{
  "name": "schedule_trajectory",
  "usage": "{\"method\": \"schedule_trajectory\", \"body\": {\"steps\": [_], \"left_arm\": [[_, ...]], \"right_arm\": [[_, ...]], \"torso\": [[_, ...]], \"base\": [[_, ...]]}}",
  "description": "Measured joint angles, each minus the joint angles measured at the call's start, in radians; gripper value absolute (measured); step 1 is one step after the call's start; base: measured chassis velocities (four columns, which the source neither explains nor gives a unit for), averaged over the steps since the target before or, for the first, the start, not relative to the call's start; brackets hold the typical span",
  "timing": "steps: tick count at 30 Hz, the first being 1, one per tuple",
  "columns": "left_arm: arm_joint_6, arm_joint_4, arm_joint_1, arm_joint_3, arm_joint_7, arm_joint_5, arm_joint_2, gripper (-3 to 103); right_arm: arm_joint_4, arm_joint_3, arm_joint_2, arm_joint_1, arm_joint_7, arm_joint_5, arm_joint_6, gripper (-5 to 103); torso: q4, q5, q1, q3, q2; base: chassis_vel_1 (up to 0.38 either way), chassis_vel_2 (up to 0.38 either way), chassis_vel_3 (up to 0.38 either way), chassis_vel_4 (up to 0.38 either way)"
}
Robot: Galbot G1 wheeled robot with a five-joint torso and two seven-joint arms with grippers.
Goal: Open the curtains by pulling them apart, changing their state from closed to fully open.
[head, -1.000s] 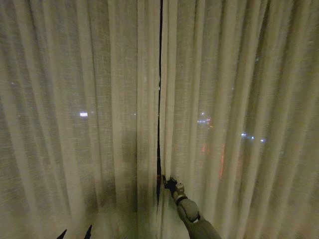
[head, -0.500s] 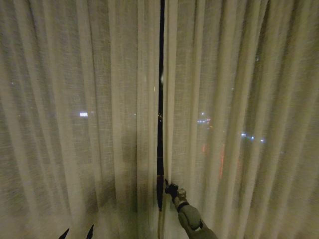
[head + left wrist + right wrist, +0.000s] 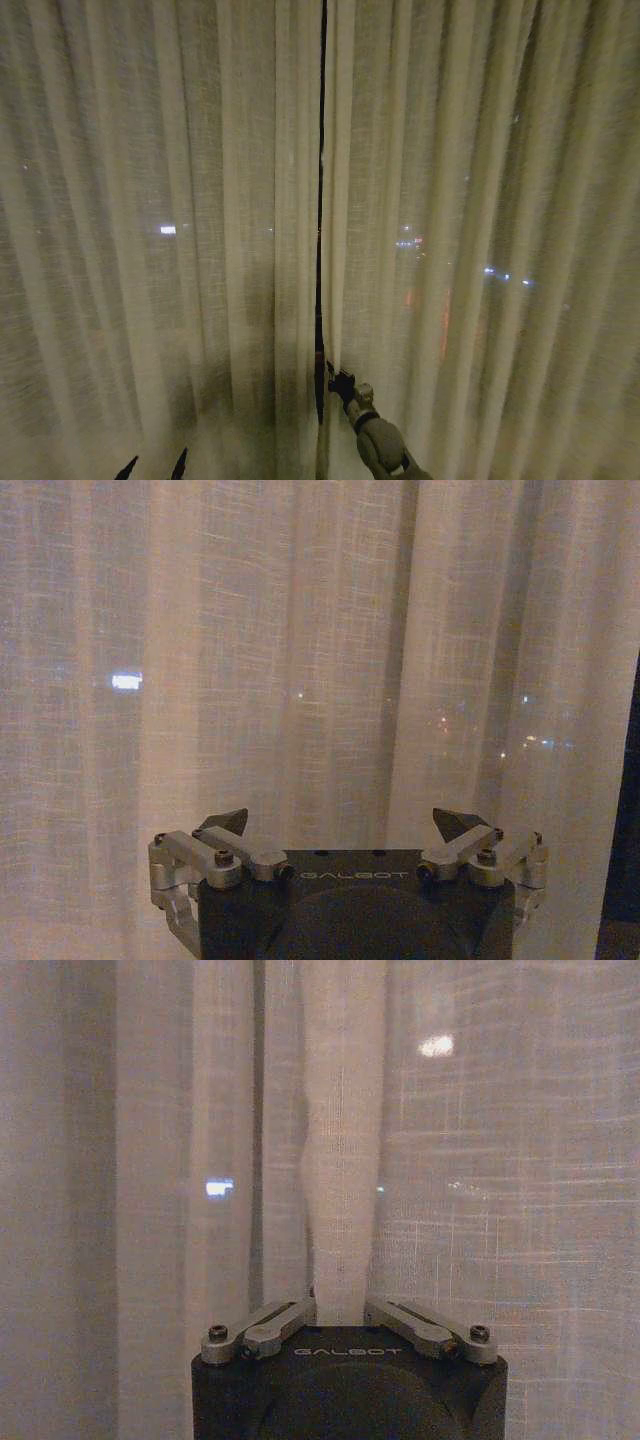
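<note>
Two sheer cream curtains hang closed in the head view, the left panel (image 3: 150, 200) and the right panel (image 3: 480, 200), with a thin dark gap (image 3: 321, 200) between them. Low at the gap, my right gripper (image 3: 338, 379) is shut on the inner edge of the right panel. The right wrist view shows that pinched fold (image 3: 343, 1160) rising from between its fingers (image 3: 275, 1322). My left gripper (image 3: 152, 466) sits at the bottom left, short of the left panel. In the left wrist view this gripper (image 3: 340, 825) is open, facing the pleated fabric (image 3: 300, 630) with nothing held.
City lights (image 3: 168, 230) glow through the fabric from a dark window behind. The curtain fabric spans the whole width ahead. A dark strip of the gap (image 3: 625, 830) shows at the edge of the left wrist view.
The gap widened half a second ago and has narrowed again. My right gripper has sunk slightly along the curtain edge. The left gripper has barely moved.
</note>
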Motion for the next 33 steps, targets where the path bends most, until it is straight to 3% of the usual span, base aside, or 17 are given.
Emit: {"method": "schedule_trajectory", "body": {"steps": [17,33], "left_arm": [[0.0,-0.002,-0.009,0.022,0.002,0.0,-0.003,100],[-0.002,-0.013,-0.005,0.017,0.003,0.001,-0.009,100]], "right_arm": [[0.168,0.123,0.0,-0.092,-0.006,0.12,-0.023,0],[0.207,0.153,0.0,-0.119,-0.005,0.128,-0.029,0]], "torso": [[-0.0001,0.0001,0.0,0.0,0.0],[0.0,0.0001,0.0,0.0,0.0]], "base": [[0.0,0.0,0.0,0.0],[0.0,0.0,0.0,0.0]]}}
